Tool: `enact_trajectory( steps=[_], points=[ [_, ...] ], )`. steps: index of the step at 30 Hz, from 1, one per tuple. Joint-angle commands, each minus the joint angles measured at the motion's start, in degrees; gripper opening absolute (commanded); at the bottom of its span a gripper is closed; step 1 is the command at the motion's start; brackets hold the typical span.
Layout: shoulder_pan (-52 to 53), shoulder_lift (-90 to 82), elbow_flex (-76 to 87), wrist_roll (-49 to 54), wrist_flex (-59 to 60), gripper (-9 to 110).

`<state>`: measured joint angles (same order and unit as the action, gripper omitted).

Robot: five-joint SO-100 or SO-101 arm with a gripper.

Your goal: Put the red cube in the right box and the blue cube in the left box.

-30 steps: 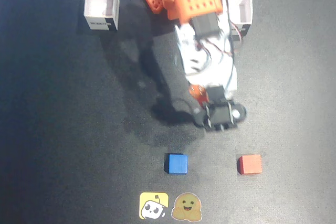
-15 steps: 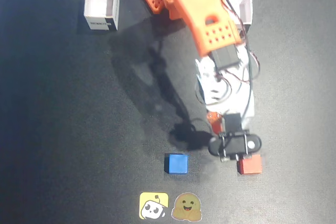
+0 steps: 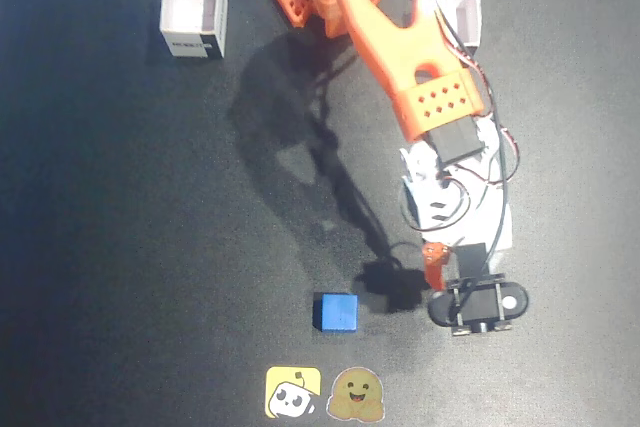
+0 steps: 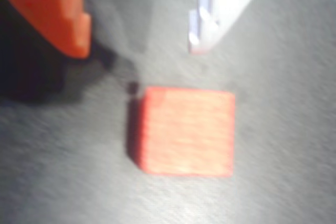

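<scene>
wrist view: red cube (image 4: pixel 184 132) just below the spread tool (image 4: pixel 139 48).

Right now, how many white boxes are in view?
2: the right box at the fixed view's top left, the left box at top right, partly hidden behind the arm.

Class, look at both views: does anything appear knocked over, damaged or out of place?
Nothing stands out. Both boxes stand upright, the blue cube sits flat, and the red cube lies intact below the open pincer.

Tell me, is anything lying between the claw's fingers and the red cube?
No. In the wrist view only bare dark table separates the open gripper from the red cube just below it.
</scene>
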<state>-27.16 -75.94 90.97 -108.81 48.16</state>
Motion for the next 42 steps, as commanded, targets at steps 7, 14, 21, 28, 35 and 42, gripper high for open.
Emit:
enact_trajectory(
  steps=[7, 14, 21, 28, 35, 42],
  points=[
    [-1.8, 4.7, -7.9, -0.2, -4.4, 15],
    [-1.9, 7.0, -10.3, 1.5, -4.8, 18],
    [-2.5, 8.4, -11.0, 1.7, -6.4, 22],
    [-3.2, 10.2, -11.0, 1.1, -9.6, 24],
    [-3.5, 12.3, -11.5, 0.4, -11.8, 24],
    [-3.5, 13.5, -11.4, 0.1, -12.6, 24]
  ],
)
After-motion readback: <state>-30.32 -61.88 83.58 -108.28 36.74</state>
